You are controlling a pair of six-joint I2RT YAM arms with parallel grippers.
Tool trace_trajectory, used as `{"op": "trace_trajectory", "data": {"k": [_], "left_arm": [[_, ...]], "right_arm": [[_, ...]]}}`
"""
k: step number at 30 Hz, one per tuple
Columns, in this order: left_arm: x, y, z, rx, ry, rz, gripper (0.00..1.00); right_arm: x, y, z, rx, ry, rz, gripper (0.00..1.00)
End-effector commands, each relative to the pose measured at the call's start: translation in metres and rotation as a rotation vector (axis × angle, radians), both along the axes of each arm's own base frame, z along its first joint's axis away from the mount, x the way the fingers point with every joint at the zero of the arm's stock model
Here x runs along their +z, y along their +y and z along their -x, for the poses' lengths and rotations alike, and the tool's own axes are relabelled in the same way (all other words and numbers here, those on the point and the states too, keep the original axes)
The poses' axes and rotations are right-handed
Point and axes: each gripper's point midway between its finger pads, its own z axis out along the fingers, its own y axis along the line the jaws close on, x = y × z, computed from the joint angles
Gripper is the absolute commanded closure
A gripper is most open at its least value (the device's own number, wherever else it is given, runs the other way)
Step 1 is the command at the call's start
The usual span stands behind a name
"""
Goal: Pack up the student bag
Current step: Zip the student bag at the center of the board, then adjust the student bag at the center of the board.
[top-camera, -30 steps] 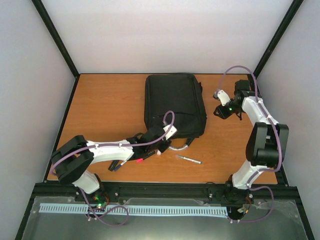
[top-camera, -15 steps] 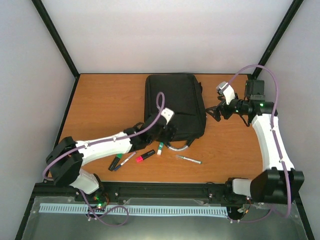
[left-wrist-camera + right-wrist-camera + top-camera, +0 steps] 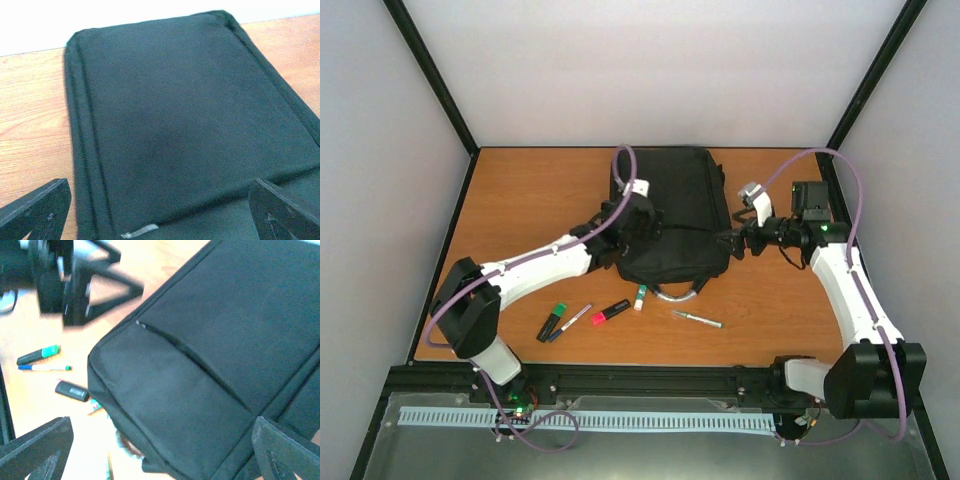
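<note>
The student bag [image 3: 672, 205] is a large black backpack lying flat mid-table, its grey loop handle [image 3: 678, 293] at the near end. My left gripper [image 3: 640, 220] hovers over the bag's left part, jaws wide open and empty. In the left wrist view the left gripper [image 3: 159, 195] spans the bag [image 3: 175, 115], with a grey zip pull [image 3: 140, 231] low between its fingers. My right gripper [image 3: 727, 240] is at the bag's right edge, also open and empty. The right gripper [image 3: 161, 432] looks down on the zipped front pocket [image 3: 170, 390].
Pens lie on the wood near the bag's near end: a green marker [image 3: 555, 321], a thin pen [image 3: 576, 319], a red marker [image 3: 611, 311], a short green-tipped piece [image 3: 640, 296] and a silver pen [image 3: 697, 319]. The black frame rail [image 3: 650, 378] runs along the near edge.
My left arm has swung from the pens at the bag's near end up over the bag. My right arm has come up and left to the bag's right edge.
</note>
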Motion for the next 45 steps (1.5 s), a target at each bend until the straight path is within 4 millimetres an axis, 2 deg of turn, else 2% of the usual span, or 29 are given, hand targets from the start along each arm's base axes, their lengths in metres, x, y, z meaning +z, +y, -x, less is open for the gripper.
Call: {"op": "trace_trajectory", "data": {"k": [1, 3, 5, 9, 11, 16, 21, 24, 27, 30, 35, 40, 45], "left_arm": [[0.023, 0.032, -0.039, 0.127, 0.016, 0.223, 0.00], [0.021, 0.051, -0.052, 0.200, 0.062, 0.317, 0.00], [0.006, 0.062, -0.064, 0.270, 0.156, 0.369, 0.00], [-0.018, 0.068, -0.088, 0.263, 0.308, 0.161, 0.00], [-0.018, 0.069, -0.103, 0.244, 0.297, 0.108, 0.00], [-0.020, 0.069, -0.135, 0.190, 0.251, 0.307, 0.00], [-0.036, 0.063, -0.161, 0.155, 0.312, 0.324, 0.00], [-0.058, 0.052, -0.171, 0.133, 0.375, 0.318, 0.00], [-0.081, 0.044, -0.172, 0.112, 0.461, 0.302, 0.00], [-0.090, 0.029, -0.173, 0.051, 0.493, 0.332, 0.00], [-0.089, -0.004, -0.178, -0.077, 0.499, 0.435, 0.00], [-0.094, -0.045, -0.179, -0.204, 0.536, 0.425, 0.00], [-0.087, -0.097, -0.170, -0.333, 0.500, 0.421, 0.00]], "right_arm": [[-0.004, 0.005, 0.016, 0.031, -0.070, -0.018, 0.00], [-0.001, 0.004, 0.025, 0.057, -0.121, 0.000, 0.00], [0.002, 0.003, 0.026, 0.046, -0.133, 0.009, 0.00], [0.010, -0.004, 0.019, 0.006, -0.196, 0.054, 0.00], [0.013, -0.004, 0.019, -0.009, -0.214, 0.041, 0.00], [0.009, -0.002, 0.018, 0.008, -0.184, 0.031, 0.00], [0.011, 0.004, 0.024, 0.088, -0.185, 0.033, 0.00], [0.011, 0.002, 0.026, 0.081, -0.206, 0.042, 0.00], [0.016, -0.002, 0.023, 0.037, -0.224, 0.058, 0.00], [0.019, -0.022, 0.003, -0.124, -0.270, 0.120, 0.00], [0.009, -0.038, -0.012, -0.251, -0.223, 0.158, 0.00], [0.008, -0.062, -0.028, -0.412, -0.244, 0.209, 0.00], [-0.001, -0.052, -0.026, -0.350, -0.163, 0.184, 0.00]]}}
